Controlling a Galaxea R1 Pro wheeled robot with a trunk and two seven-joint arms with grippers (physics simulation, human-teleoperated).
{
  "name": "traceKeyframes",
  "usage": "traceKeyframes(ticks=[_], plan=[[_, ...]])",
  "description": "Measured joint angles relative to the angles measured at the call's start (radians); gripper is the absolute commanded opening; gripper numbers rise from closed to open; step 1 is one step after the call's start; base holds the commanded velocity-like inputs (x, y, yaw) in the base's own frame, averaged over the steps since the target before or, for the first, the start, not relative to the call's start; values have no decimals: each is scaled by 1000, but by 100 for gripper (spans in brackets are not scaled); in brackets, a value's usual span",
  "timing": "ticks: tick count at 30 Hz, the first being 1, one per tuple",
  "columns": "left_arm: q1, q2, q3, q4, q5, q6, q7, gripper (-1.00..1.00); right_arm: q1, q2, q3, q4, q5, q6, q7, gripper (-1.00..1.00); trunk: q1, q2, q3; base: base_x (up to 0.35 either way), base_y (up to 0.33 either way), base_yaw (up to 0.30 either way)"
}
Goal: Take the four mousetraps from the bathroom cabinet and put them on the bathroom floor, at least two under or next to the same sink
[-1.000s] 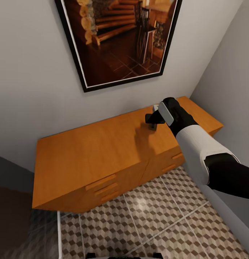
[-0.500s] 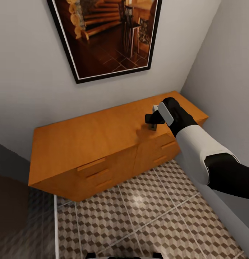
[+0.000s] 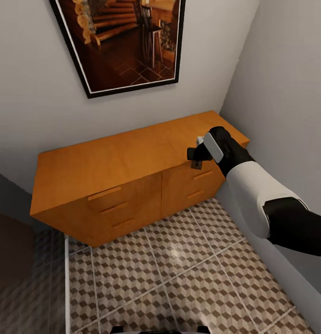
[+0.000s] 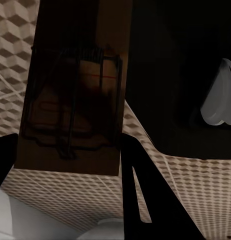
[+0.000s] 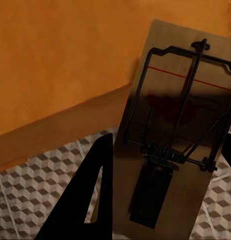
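Observation:
The orange-brown cabinet (image 3: 109,162) stands against the wall, drawers shut, its top bare. My right gripper (image 3: 196,157) hangs in front of the cabinet's right-hand front edge, above the bathroom floor (image 3: 169,273). In the right wrist view that gripper (image 5: 170,142) is shut on a tan mousetrap (image 5: 180,100) with dark wire and a red line. In the left wrist view the left gripper (image 4: 70,137) is shut on another mousetrap (image 4: 75,100), seen in shadow over the cube-patterned tiles (image 4: 195,175). The bathroom sink is out of view.
A framed picture (image 3: 123,41) hangs above the cabinet. A grey wall (image 3: 285,93) closes the right side and meets the back wall in a corner behind the cabinet. A dark shape (image 3: 7,250) sits at the left edge. Tiled floor lies open in front of me.
The whole head view has shifted, so the cabinet and picture sit further left. My right gripper, before over the cabinet top, now hangs at its front edge, still holding the mousetrap.

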Motion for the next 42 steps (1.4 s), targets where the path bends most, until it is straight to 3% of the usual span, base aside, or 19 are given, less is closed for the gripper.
traceKeyframes(ticks=[14, 21, 24, 28, 32, 38, 42], plan=[[0, 0, 0, 0, 0, 0, 0, -100, 0, 0, 0, 12, 1, -1, 0, -100, 0, 0, 0, -236, -176, 0], [0, 0, 0, 0, 0, -1, 0, -100, 0, 0, -1, 116, 1, -10, 5, -100, 0, 0, 0, -168, -116, 0], [0, 0, 0, 0, 0, -2, 0, -100, 0, 0, 0, 227, 1, -73, 8, -100, 0, 0, 0, -33, -23, 0], [0, 0, 0, -1, 0, -6, -1, -100, 4, 0, 1, 428, 2, -264, 13, -100, 0, 0, 0, -6, -5, 0], [0, 0, 0, -2, -2, -10, -1, -100, 148, -2, -2, 479, 18, -429, 14, -100, 0, 0, 0, 0, 0, 0], [0, 0, 0, -5, -4, -21, -1, -100, 376, -4, -5, 486, 152, -668, 45, -100, 0, 0, 0, 0, 0, 0], [0, -2, 0, -8, -4, -112, 1, -100, 544, -5, -4, 486, 209, -850, 108, -100, -1, 0, 0, 0, 0, 0]])
